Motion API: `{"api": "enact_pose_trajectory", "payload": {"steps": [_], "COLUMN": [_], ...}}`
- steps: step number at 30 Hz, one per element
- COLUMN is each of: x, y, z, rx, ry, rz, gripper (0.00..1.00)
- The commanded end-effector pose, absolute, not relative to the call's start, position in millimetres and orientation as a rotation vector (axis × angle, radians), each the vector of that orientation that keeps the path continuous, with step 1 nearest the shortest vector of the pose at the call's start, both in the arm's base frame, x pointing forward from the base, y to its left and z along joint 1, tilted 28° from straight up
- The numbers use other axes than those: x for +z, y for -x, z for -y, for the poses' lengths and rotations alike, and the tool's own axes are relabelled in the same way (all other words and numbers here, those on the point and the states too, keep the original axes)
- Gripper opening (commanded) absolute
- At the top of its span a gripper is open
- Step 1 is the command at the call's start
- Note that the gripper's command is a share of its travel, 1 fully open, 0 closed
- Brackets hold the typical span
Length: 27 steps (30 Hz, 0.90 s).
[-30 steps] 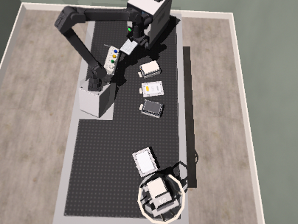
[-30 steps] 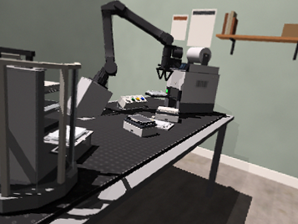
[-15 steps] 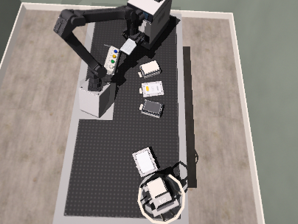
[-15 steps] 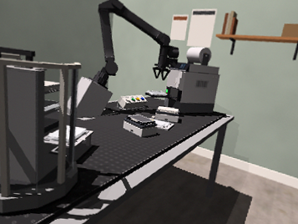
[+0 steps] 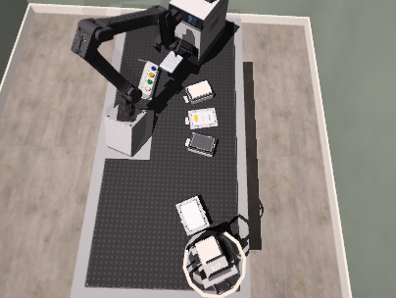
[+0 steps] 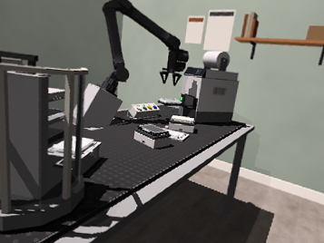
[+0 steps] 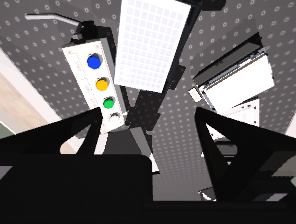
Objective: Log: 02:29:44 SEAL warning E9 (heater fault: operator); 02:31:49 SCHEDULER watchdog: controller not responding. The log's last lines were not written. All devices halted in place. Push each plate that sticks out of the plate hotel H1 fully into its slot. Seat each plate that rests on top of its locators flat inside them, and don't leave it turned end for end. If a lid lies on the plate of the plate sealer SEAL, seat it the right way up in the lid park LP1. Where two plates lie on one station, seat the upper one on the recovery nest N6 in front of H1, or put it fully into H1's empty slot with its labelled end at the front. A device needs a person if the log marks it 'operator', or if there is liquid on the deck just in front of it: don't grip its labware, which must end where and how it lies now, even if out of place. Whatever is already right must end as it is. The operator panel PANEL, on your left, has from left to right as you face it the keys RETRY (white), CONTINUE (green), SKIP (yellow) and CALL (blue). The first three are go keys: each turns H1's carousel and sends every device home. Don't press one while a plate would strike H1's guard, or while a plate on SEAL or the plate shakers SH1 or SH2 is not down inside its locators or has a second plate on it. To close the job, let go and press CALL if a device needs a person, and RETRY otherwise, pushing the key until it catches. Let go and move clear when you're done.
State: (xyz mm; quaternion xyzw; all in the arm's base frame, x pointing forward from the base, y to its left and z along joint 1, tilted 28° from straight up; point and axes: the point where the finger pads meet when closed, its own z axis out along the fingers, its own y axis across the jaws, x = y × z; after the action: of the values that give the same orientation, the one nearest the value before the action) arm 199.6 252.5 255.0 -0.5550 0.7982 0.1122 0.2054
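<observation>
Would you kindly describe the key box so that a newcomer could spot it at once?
Start at the tall grey machine at the far end of the black bench. Just beside it, near the arm's pedestal, lies a slim white box. Alone among its neighbours, it carries four round keys in a row: blue, yellow, green, white.

The gripper (image 6: 170, 78) hung high with its jaws wide and empty, open air all round it above the desk (image 6: 213, 140). Directly beneath stood the operator panel (image 5: 149, 78) and just beside it a white gridded plate (image 5: 171, 62), leaving only a narrow strip of deck between them. The sealer (image 6: 210, 97) rose close on the far side, blocking that way.
</observation>
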Motion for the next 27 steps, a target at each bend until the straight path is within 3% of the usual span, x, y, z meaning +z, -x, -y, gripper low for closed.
{"api": "enact_pose_trajectory", "payload": {"steps": [1,27], "x": [264.4,263.5], "y": [-186.9,-111.9], "z": [-257.2,-284.3], "rx": [0.331,0.343], "ry": [1.532,1.53], "rz": [-2.192,-2.194], "gripper": [1.0,1.0]}}
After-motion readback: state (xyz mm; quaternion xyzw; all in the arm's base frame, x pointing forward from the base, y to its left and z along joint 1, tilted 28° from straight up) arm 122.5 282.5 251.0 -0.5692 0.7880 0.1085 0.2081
